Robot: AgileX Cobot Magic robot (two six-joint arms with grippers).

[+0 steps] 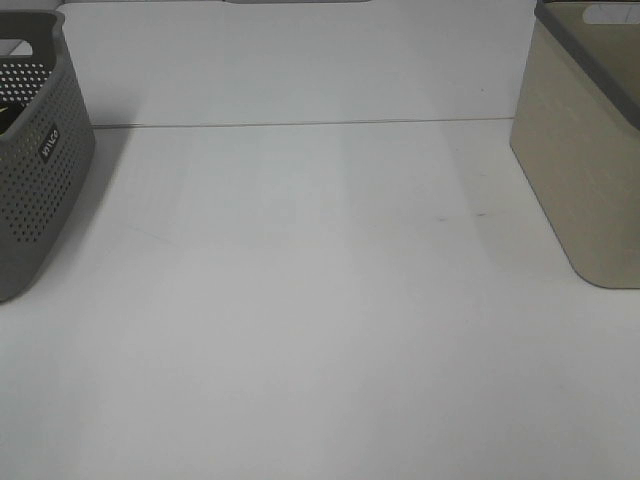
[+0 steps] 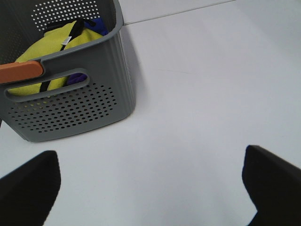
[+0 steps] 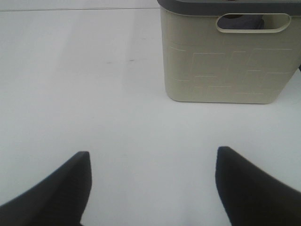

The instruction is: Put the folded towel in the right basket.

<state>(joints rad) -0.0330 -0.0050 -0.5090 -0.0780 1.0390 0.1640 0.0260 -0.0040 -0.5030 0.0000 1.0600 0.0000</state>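
No folded towel shows on the table in any view. The right basket [image 1: 585, 150] is beige with a grey rim and stands at the right edge; it also shows in the right wrist view [image 3: 225, 61]. Something dark [image 3: 240, 21] shows through its handle slot, and I cannot tell what it is. My left gripper [image 2: 150, 153] is open and empty above bare table, near the grey basket. My right gripper [image 3: 153, 150] is open and empty, short of the beige basket. Neither gripper shows in the exterior high view.
A grey perforated basket [image 1: 40, 170] stands at the left edge. In the left wrist view it [image 2: 84, 108] holds a yellow bundle [image 2: 51, 47] with a black strap and something blue-purple. An orange piece [image 2: 19, 71] sits at its rim. The white table [image 1: 320, 300] lies between the baskets.
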